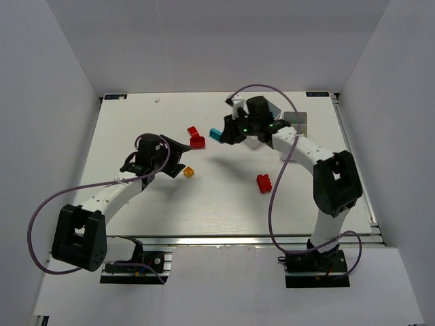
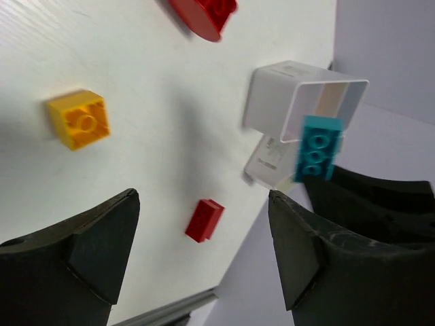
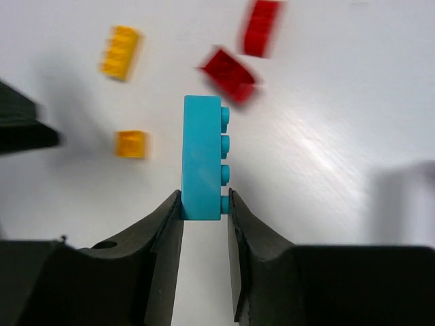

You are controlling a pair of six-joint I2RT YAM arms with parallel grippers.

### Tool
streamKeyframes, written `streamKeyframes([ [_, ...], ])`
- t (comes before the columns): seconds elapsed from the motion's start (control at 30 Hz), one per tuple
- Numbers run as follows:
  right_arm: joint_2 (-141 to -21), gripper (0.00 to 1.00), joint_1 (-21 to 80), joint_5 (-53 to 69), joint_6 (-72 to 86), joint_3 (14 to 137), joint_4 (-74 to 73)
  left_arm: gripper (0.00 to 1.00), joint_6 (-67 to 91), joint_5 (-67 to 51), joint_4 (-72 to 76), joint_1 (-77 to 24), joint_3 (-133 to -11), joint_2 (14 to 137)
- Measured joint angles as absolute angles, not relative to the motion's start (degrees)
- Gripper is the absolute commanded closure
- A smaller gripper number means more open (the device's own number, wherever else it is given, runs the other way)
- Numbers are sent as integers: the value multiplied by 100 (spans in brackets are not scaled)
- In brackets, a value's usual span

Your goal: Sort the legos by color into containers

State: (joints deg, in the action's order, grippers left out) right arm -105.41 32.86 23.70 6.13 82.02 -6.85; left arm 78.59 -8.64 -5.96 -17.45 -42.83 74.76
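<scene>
Pinching the small cyan-blue studded plastic brick [image 3: 202, 157] by one end, your right gripper [image 3: 204, 201] was clenched on its smooth faces with the studs facing sideways. That kept the brick lifted off the table, just beside the white rectangular plastic container [image 2: 272, 95] it seemed bound for. Your left gripper [image 2: 202, 193] hung released and empty over bare table, near the yellow square brick [image 2: 79, 119], probably placed there for the next pick.

Red lego [image 2: 204, 12] cut by top edge; container [image 1: 297, 121] partly hidden.
</scene>
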Motion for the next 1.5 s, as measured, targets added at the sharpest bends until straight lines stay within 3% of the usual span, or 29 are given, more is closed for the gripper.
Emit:
streamKeyframes([
  [0.37,-10388,100,1533,1369,-2668,8694,-1500,16,7081,-644,-1190,-1173,-4174,7065],
  [0.83,-10669,99,1238,633,-3476,9039,-1487,16,6735,-646,-1466,-943,-4062,6932],
  [0.93,-10759,89,1238,622,-3494,9048,-1481,16,6696,-646,-1485,-930,-4058,6932],
  [1.07,-10932,59,1238,620,-3487,9153,-1461,16,6617,-644,-1520,-910,-4058,6932],
  [1.17,-11026,46,1240,617,-3468,9183,-1446,16,6530,-631,-1590,-906,-4066,6934],
  [1.27,-11037,39,1238,631,-3444,9183,-1444,16,6429,-589,-1682,-888,-4099,6943],
  [1.5,-10984,32,1236,792,-3393,9183,-1404,19,6125,-429,-1855,-873,-4296,7057],
])
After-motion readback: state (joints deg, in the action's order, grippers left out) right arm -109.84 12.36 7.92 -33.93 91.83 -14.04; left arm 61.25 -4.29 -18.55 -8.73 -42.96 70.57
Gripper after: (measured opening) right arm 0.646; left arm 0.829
